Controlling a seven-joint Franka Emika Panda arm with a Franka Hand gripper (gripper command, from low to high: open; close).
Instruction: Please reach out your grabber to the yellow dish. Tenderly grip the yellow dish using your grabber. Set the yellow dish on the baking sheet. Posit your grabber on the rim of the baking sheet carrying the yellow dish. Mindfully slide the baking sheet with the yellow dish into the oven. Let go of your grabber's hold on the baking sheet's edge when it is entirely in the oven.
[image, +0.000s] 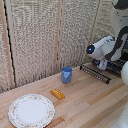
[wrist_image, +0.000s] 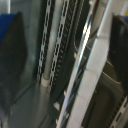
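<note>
At exterior view's right: grabber (image: 102, 64) over baking sheet (image: 95, 73), finger state indiscernible. Yellow dish not visible. Blue cup (image: 66, 74), orange block (image: 57, 93), floral plate (image: 31, 110) on wooden table (image: 90, 102).

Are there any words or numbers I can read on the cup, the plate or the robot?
None can be read. The blue cup, the orange-yellow block and the white robot arm show no writing. The floral-rimmed plate carries only a pattern. The wrist view is too blurred to show any text.
</note>
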